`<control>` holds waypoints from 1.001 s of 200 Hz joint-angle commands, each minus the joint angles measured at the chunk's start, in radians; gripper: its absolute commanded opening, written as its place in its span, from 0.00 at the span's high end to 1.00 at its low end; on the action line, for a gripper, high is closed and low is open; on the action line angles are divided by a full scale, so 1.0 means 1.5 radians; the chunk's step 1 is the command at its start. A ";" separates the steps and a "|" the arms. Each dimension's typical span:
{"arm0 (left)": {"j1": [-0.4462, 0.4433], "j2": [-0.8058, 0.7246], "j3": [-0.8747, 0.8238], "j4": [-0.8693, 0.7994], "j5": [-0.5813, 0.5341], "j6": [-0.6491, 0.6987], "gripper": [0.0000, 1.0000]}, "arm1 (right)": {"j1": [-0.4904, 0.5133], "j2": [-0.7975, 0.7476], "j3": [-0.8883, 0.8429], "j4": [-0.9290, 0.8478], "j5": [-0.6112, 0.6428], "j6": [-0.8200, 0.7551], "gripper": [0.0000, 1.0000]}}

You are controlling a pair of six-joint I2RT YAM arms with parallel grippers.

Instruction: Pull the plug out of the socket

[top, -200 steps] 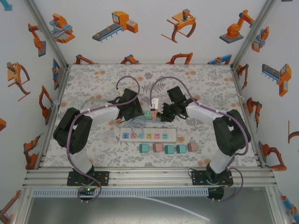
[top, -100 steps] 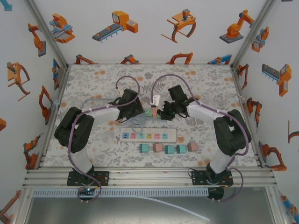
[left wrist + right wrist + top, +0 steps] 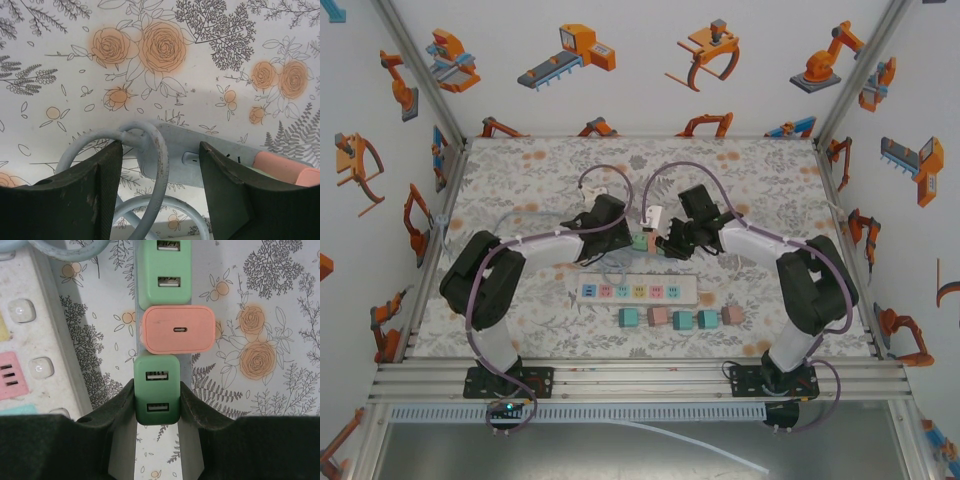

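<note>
Lower centre, right wrist view: right gripper (image 3: pixel 157 396) pinches green USB plug (image 3: pixel 157 385), seated in grey socket strip (image 3: pixel 122 460) below pink plug (image 3: pixel 179 330); left gripper (image 3: pixel 159 159) spread, straddling pale cable loop (image 3: pixel 161 172)

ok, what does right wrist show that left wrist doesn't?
Right wrist: right gripper shut on the near green plug, a second green plug further along, the white power strip alongside. Left wrist: left gripper open, coiled cable between its fingers. Both: the pink plug, the grey strip it sits on, the floral table cover.
</note>
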 commanded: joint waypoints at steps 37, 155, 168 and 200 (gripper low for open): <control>-0.032 0.206 -0.075 -0.330 -0.045 0.083 0.42 | -0.045 -0.060 0.019 0.262 -0.156 0.210 1.00; -0.028 0.094 -0.100 -0.306 -0.030 0.067 0.41 | -0.032 -0.177 -0.045 0.202 -0.079 0.144 1.00; -0.028 0.065 -0.094 -0.311 -0.023 0.068 0.39 | -0.031 -0.196 -0.053 0.187 -0.067 0.144 1.00; -0.028 0.000 -0.069 -0.330 -0.010 0.069 0.37 | -0.023 -0.256 -0.075 0.166 -0.029 0.206 1.00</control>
